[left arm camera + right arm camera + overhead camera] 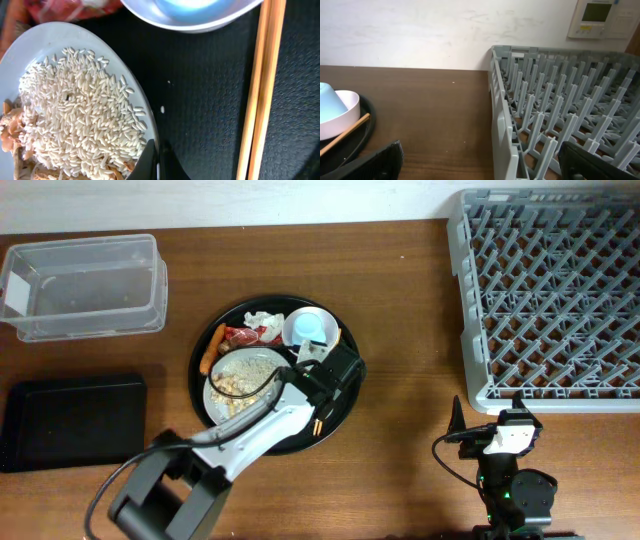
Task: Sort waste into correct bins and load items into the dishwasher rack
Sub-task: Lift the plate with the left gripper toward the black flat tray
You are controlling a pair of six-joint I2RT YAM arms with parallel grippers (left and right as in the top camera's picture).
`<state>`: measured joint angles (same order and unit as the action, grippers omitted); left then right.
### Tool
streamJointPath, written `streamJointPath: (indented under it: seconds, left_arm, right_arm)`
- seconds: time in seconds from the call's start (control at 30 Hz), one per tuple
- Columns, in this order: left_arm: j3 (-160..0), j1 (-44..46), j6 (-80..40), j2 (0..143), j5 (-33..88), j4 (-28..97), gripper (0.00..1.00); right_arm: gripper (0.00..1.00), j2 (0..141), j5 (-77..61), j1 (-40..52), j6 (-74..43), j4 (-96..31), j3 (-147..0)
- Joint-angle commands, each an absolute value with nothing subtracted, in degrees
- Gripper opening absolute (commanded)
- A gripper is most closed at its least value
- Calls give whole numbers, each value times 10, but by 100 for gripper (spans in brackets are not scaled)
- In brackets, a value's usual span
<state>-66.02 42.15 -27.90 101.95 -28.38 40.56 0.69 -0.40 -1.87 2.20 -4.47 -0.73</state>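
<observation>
At the plate (47, 40) rim, the left gripper (158, 162) is seen closed, the plate gripped. Waste sorting is judged in hand: rice (85, 110) lies unsorted on the plate. Jaws must stay closed to lift the plate. The right gripper (482, 162) is parked wide, empty, beside the rack (560, 100).

Left end effector (308, 370) above a round white plate (214, 385) of rice (240, 375) on a round black tray (197, 388); grey plastic rack (545, 290) at right.
</observation>
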Motion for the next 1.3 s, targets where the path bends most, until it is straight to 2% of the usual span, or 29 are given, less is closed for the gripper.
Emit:
streamJointPath:
  seconds: [0.0, 0.57, 1.17, 1.27]
  left_arm:
    - [-672, 422, -272, 985, -314, 417, 1]
    - [-672, 393, -274, 914, -333, 492, 1]
    - [-672, 222, -270, 872, -302, 490, 1]
    - [-672, 180, -239, 872, -274, 471, 1]
  right_arm:
    - [98, 2, 1, -15, 26, -47, -3]
    - [98, 2, 1, -15, 26, -47, -3]
    - [98, 2, 1, -15, 26, -47, -3]
    - [99, 2, 1, -15, 26, -47, -3]
